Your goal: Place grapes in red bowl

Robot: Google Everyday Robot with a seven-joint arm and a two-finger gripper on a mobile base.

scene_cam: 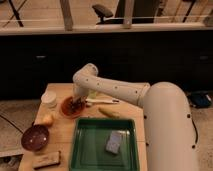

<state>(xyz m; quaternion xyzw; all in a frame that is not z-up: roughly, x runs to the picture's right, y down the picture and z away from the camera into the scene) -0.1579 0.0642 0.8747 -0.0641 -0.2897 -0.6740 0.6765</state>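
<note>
A dim, warm-lit room. Behind the pale wooden tabletop (59,134) runs a long dark panelled wall (150,60), capped by a light ledge (40,31). Above the ledge stand two pale upright posts (66,15) with thin rails strung between them, and beyond them is a brighter floor with a black office chair (102,10). The near floor (15,107) is speckled grey; a dark cable (7,123) curves across it at the left, and something bluish (202,99) lies far right. The gripper (75,104) hangs low over the tabletop's far-left part.
</note>
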